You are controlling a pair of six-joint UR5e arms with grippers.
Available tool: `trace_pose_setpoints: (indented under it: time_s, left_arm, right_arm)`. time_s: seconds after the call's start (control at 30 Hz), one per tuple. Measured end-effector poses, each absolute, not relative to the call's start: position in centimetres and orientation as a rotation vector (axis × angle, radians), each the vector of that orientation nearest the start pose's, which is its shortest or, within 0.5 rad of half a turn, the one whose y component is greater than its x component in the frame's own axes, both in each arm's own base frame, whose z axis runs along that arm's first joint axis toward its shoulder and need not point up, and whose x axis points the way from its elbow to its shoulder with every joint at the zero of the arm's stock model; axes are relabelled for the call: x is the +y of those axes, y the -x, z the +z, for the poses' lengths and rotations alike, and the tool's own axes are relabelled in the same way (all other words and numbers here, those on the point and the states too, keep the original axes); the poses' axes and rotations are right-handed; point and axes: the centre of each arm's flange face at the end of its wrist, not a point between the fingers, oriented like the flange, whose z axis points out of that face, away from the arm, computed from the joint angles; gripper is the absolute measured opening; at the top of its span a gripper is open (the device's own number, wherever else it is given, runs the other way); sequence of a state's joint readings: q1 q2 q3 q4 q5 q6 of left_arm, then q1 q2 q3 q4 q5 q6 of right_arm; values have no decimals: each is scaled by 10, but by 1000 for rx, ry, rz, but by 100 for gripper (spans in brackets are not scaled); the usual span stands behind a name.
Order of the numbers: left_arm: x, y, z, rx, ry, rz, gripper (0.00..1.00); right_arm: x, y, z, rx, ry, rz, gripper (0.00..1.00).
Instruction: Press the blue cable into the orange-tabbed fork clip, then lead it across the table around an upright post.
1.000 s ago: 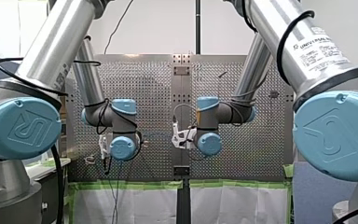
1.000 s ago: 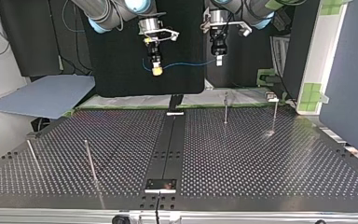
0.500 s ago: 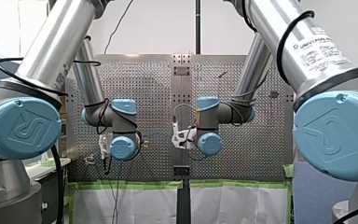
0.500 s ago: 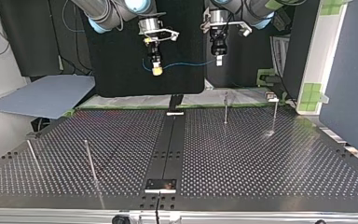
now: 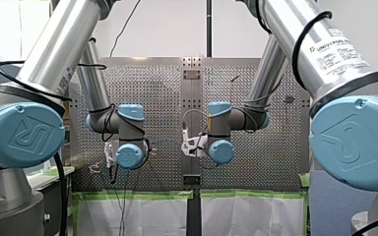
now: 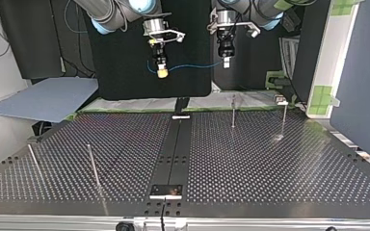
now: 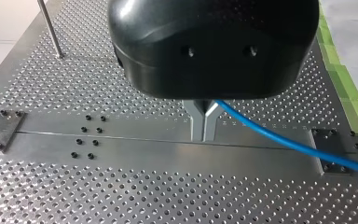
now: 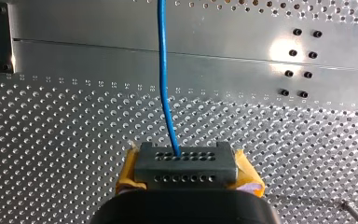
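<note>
My left tool [image 7: 204, 123] and my right tool [image 8: 185, 164] are each pinched shut on the blue cable [image 7: 279, 139], strung between them in the air above the surface [image 6: 270, 173], so I judge that clipping it and rounding a post [image 6: 232, 111] are both still to do, with the clip in sight.

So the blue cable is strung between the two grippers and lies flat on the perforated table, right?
Not quite. The blue cable is strung between my left gripper and my right gripper, but it does not lie on the perforated table: it hangs in the air above it, touching nothing there. The top view shows this.
</note>
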State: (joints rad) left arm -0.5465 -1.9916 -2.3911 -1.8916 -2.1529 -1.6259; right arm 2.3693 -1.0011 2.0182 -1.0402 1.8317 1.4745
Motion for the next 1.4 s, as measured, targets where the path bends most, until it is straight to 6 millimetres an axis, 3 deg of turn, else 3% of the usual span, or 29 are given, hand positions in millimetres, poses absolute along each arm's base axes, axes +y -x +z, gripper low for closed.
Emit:
trace_pose_setpoints:
  time_s: [1.03, 1.4]
  left_arm:
    - [-266, -289, 81, 1562, 78, -19, 0]
    - [-245, -249, 65, 1656, 7, -15, 0]
  right_arm:
    - [-294, -457, 88, -813, -1595, 1541, 0]
    - [-266, -446, 36, -871, -1743, 1395, 0]
